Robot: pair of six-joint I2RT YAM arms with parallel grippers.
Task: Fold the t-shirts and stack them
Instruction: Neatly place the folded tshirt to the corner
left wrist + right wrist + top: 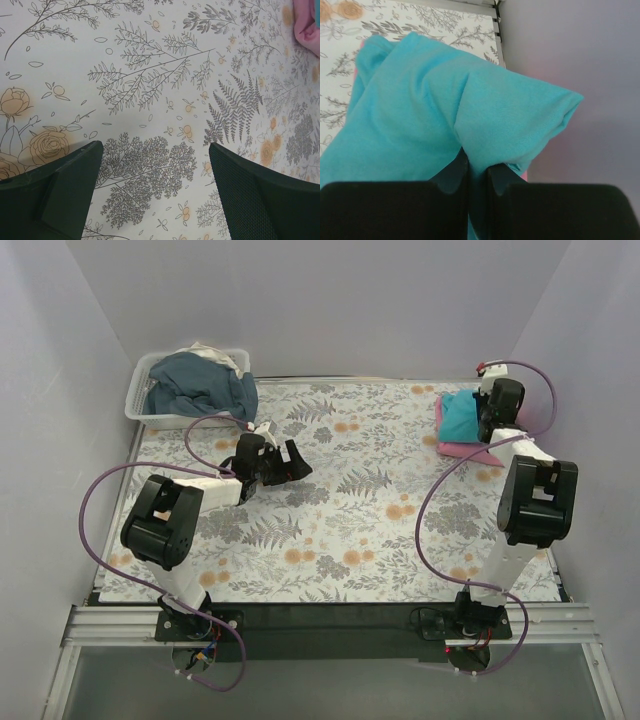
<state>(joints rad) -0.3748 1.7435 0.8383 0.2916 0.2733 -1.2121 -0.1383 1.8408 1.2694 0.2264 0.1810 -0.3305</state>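
The right arm point(530, 502) reaches to the back corner of the worktop point(350, 510), far across from the bin point(135, 408). Its right fingers point(451, 179) are pressed together, pinching a fold of the soft turquoise t-shirt point(420, 110). That shirt sits bunched on the pink t-shirt point(462, 451). The left arm point(165, 525) is bent low, just in front of the bin. Its left fingers point(60, 192) are spread wide over the flowery cloth. The bin is white plastic, with dark blue clothes point(200, 388) heaped inside.
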